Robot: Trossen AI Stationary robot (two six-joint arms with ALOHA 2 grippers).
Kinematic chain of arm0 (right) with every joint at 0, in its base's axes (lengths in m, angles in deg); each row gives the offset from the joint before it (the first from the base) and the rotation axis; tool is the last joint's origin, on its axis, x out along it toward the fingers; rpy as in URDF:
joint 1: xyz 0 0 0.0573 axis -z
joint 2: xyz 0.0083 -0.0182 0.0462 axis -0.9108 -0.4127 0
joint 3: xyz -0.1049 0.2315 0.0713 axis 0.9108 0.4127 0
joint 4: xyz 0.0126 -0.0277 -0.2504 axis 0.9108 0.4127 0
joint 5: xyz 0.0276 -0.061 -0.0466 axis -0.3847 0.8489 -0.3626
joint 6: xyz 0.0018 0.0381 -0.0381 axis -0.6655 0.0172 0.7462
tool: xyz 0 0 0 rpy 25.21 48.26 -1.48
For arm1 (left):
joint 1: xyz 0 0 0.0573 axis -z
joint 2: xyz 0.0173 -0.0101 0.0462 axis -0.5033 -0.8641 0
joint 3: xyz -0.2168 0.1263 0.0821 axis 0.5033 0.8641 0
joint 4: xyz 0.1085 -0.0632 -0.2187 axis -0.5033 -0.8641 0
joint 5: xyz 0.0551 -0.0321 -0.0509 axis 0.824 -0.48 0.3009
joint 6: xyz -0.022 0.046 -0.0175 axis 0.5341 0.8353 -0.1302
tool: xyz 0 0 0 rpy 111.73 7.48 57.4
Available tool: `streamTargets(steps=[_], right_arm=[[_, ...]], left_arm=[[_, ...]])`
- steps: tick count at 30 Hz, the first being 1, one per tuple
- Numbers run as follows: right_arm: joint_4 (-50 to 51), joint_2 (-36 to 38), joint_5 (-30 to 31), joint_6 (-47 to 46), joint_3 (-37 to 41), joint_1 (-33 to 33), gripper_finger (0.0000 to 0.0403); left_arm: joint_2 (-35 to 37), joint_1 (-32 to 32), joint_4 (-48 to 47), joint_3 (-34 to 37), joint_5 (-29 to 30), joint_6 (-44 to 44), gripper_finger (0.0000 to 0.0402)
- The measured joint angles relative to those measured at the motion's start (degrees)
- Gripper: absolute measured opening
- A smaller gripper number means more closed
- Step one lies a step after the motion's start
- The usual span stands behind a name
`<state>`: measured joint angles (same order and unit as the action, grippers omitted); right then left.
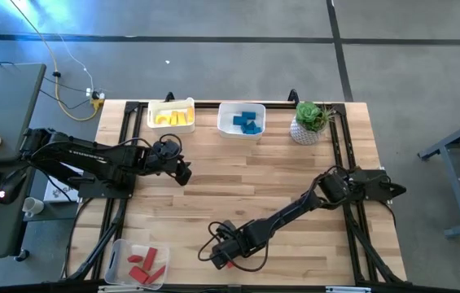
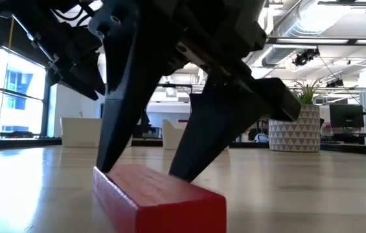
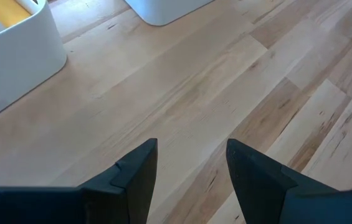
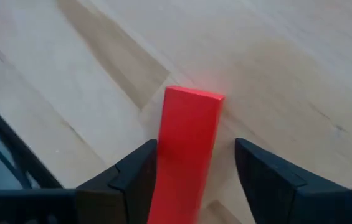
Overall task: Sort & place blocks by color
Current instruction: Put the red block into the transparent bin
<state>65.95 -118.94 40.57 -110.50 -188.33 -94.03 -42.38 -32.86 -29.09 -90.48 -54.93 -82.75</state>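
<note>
The work surface is a light butcher-block table point(image 1: 238, 183) on a grey floor, with an open office hall visible beyond its far edge in the low view. A single red bar block point(image 2: 160, 197) lies flat on the bare wood near the front edge of the table, apparently the last piece outside a container. The right gripper point(image 2: 145, 173) is lowered over this block with one finger on each long side; the right wrist view shows the block point(image 4: 185, 152) between the fingers with the fingers spread, one close against the block and a gap on the other side, so the block is straddled but not yet clamped. This placement lines the fingers up across the narrow width of the bar, which is judged the most secure axis for a squeeze. Just to the left of that gripper, at the front-left corner, stands the white bin with red blocks point(image 1: 144, 265), the likely destination, so only a short carry is called for. Along the far edge stand the bin with yellow blocks point(image 1: 172, 117), the bin with blue blocks point(image 1: 244, 121) and a potted plant point(image 1: 310, 120). The left gripper point(image 1: 182, 173) waits well apart, above bare wood near the yellow bin, fingers spread and holding nothing, clear of the right arm's working zone. The sort appears nearly complete.
</note>
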Motion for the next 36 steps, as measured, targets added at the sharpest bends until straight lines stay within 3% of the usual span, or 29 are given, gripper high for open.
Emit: streamTargets(steps=[7,20,36], right_arm=[[0.8,-0.6,-0.3,-1.0,-0.2,0.0,0.0199],[12.2,0.5,1.1,-0.8,-0.2,1.4,0.0199],[14.1,0.6,1.8,0.8,-0.1,1.4,0.0199]], left_arm=[[0.0,0.0,-0.8,0.0,0.0,0.0,0.0180],[0.0,0.0,-1.2,0.0,0.3,2.4,0.0180],[0.0,0.0,-1.3,0.0,0.4,3.5,0.0180]])
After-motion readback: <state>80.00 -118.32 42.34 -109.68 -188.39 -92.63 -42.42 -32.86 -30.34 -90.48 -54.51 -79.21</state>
